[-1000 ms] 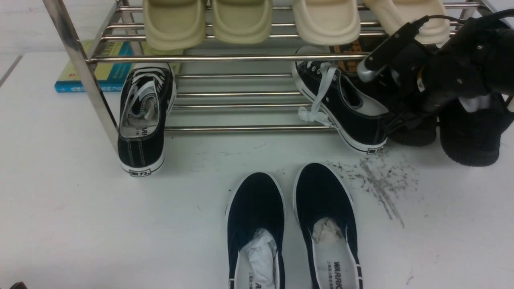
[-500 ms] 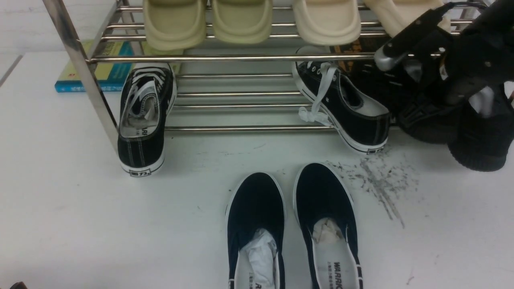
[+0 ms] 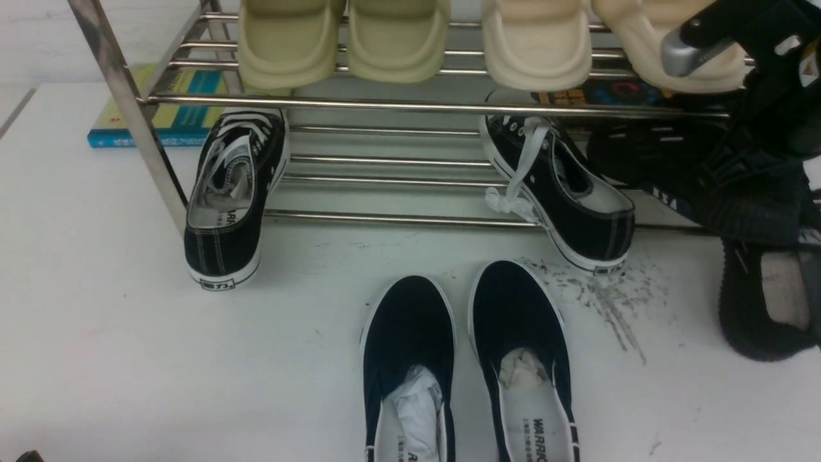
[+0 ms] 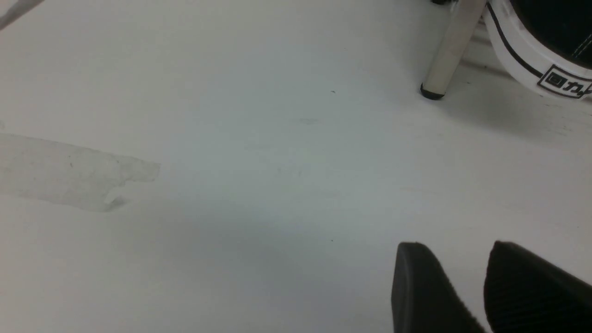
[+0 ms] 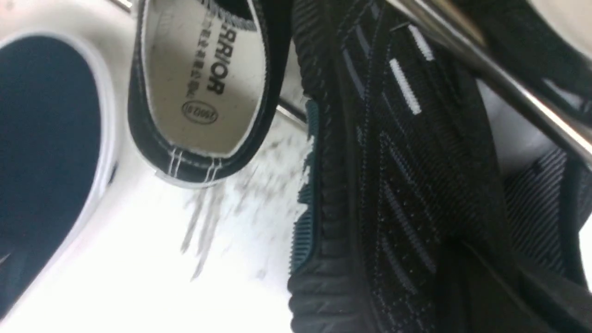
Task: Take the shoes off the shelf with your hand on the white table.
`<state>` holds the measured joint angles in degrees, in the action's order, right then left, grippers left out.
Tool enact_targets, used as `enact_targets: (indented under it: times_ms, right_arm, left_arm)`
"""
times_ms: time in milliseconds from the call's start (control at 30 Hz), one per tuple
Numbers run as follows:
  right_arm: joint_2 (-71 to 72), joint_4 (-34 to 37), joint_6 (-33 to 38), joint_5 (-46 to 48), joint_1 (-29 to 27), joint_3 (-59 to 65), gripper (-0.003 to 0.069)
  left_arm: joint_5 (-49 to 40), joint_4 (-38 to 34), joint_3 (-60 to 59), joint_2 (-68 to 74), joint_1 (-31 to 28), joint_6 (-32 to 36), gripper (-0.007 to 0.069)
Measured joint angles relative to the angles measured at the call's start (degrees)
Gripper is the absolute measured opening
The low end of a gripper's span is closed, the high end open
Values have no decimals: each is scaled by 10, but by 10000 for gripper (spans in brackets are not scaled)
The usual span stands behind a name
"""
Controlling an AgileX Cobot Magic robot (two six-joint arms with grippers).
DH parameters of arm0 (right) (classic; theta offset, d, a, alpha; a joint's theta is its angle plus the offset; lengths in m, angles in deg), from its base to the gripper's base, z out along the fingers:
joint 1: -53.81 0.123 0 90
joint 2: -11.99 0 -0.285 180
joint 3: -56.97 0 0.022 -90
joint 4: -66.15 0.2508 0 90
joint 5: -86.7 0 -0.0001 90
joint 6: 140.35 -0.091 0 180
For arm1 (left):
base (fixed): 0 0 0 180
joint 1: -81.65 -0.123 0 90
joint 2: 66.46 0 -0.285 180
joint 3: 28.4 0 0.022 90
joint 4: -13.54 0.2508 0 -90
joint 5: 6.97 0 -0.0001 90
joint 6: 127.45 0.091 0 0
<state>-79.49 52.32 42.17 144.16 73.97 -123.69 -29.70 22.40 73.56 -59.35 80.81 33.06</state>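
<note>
Far left: hangs low above the white table (image 3: 128, 321), near the front left post of the shelf (image 3: 385, 104), with the left gripper (image 4: 458, 252) parted a little and empty. Moving right: drags the shelf toward the table's near edge compared with a second ago, right end more than left, carrying the canvas sneakers (image 3: 564, 192) along. Probably snags on the upper front bar, seen crossing the lifted knit shoe (image 3: 699, 176) in the right wrist view. Further right: has the right gripper (image 3: 744, 109) newly clamped shut on that shoe, now raised toward the top tier, shoe hanging just beneath. Far right: leaves the second knit shoe (image 3: 763, 301) on the table in front of the shelf, well below the gripper, already off. Calls for clearing the bar before pulling further.
</note>
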Motion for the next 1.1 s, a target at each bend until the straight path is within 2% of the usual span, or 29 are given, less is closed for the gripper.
enact_targets:
  times_ms: [200,367,800,1100]
  right_arm:
    - [14,13,1,29,0,2,15]
    - [11,50,1,30,0,4,15]
    - [-73,98,-11,36,-1,23,15]
    - [-46,133,-13,89,-1,23,15]
  left_arm:
    - [0,0,0,0,0,0,242]
    - [0,0,0,0,0,0,242]
    - [0,0,0,0,0,0,242]
    - [0,0,0,0,0,0,242]
